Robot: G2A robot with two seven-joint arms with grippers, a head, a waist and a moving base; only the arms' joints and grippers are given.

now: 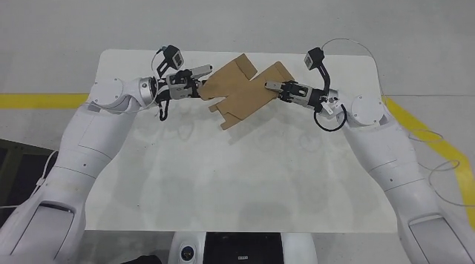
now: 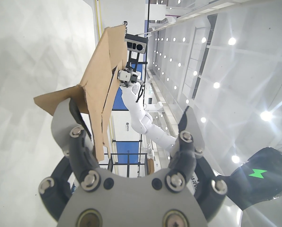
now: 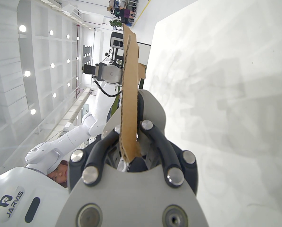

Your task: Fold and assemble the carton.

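A flat, unfolded brown carton (image 1: 241,90) hangs above the far middle of the white table (image 1: 297,190), between the two arms. My right gripper (image 1: 273,86) is shut on its right edge; in the right wrist view the cardboard (image 3: 129,83) runs edge-on through the closed right gripper (image 3: 131,112). My left gripper (image 1: 199,90) is at the carton's left edge. In the left wrist view this gripper (image 2: 129,109) is open, and the carton (image 2: 100,79) lies against one finger (image 2: 67,109) while the other finger stands well apart. A flap juts out near that finger.
Bare tabletop lies in front of and beside the carton. The table's far edge runs just behind the grippers. Yellow floor lines (image 1: 37,101) run past both ends of the table.
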